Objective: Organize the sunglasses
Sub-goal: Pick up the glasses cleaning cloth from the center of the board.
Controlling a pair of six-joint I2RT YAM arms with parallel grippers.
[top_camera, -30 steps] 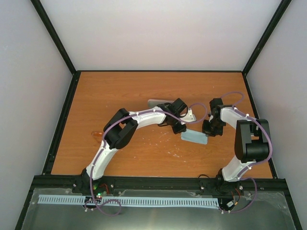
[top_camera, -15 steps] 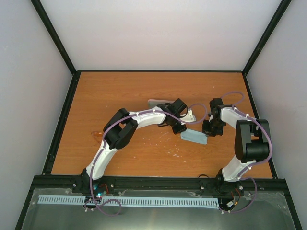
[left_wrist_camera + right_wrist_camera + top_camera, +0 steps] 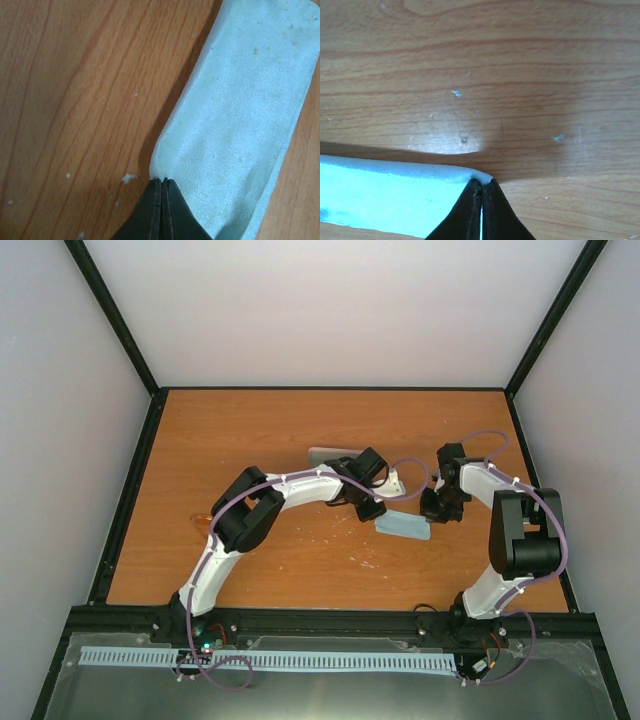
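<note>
The sunglasses show as a small orange shape on the table at the left, partly hidden by my left arm's elbow. A light blue cloth lies folded in the middle between my two grippers. My left gripper is shut on the cloth's left corner; in the left wrist view the gripper pinches the cloth at its edge. My right gripper is shut on the cloth's right corner; in the right wrist view the gripper pinches the cloth, which is lifted slightly off the wood.
A pale flat case lies just behind my left forearm, partly hidden by it. The wooden table is bounded by a black frame and white walls. Small white crumbs dot the wood near the cloth.
Both grippers and the cloth have shifted very slightly up and left; my left gripper has closed on the cloth, and my right gripper's hold on it is unchanged.
</note>
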